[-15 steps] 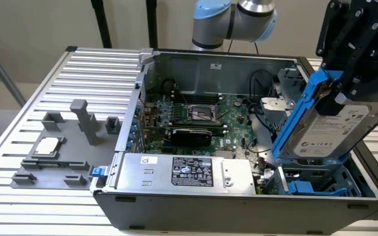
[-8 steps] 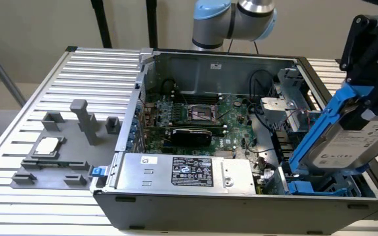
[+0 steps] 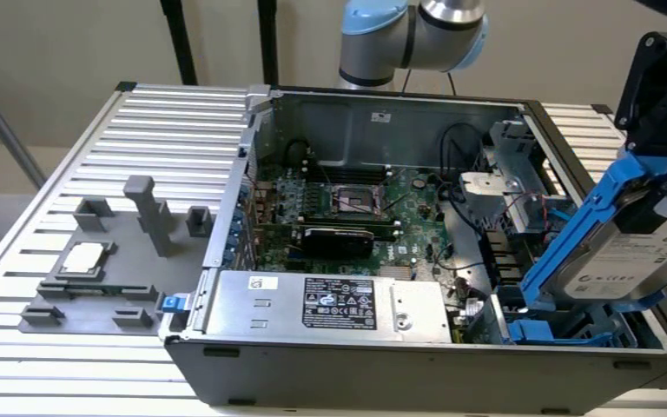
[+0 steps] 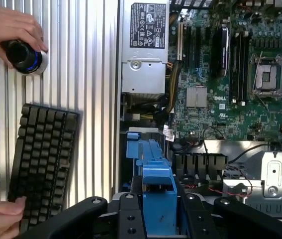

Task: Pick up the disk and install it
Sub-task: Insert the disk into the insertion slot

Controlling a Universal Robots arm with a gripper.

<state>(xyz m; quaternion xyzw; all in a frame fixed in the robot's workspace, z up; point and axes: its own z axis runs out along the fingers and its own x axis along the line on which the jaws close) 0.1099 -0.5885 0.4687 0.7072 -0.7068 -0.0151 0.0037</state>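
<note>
The disk (image 3: 632,254), a silver-grey drive with a white label in a bright blue carrier, hangs tilted on edge at the exterior view's right. It is just above the blue drive bay (image 3: 556,331) in the front right corner of the open computer case (image 3: 426,369). My gripper (image 3: 662,178) is shut on the disk's upper end. In the wrist view the blue carrier (image 4: 155,174) runs out from between my black fingers (image 4: 131,216) toward the bay, with my gripper (image 4: 158,215) closed on it.
Inside the case lie the motherboard (image 3: 346,204) and a big silver box with a black label (image 3: 327,301). A grey fixture holding a small square chip (image 3: 84,258) sits on the slatted table. One of a person's hands (image 4: 9,27) holds a knob, the other is at a keyboard (image 4: 44,159).
</note>
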